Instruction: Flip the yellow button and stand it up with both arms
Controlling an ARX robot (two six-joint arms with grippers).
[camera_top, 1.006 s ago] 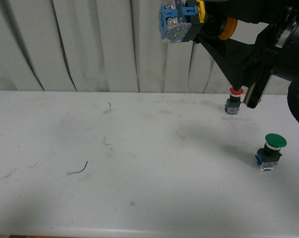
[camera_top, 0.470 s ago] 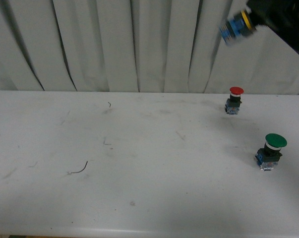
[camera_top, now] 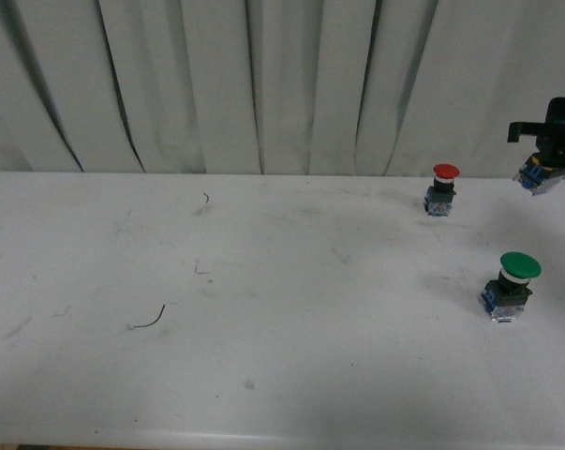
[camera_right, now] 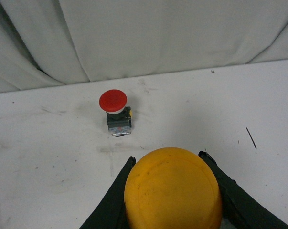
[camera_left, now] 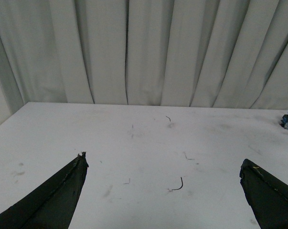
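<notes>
Right tool (camera_right: 167,157) clamped on yellow button (camera_right: 172,191), cap facing wrist camera. Button held in air at far right, off worktop (camera_top: 263,328), right of red-capped button (camera_top: 443,188), beyond green-capped button (camera_top: 512,285). Left tool (camera_left: 163,161) spread wide, holding nothing.

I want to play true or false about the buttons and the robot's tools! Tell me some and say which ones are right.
1. The red button stands cap-up on the table. True.
2. The green button lies tipped on its side. False: it stands upright, cap on top.
3. The right tool grips the yellow button. True.
4. The left tool is clamped on a button. False: it is open and holds nothing.
</notes>
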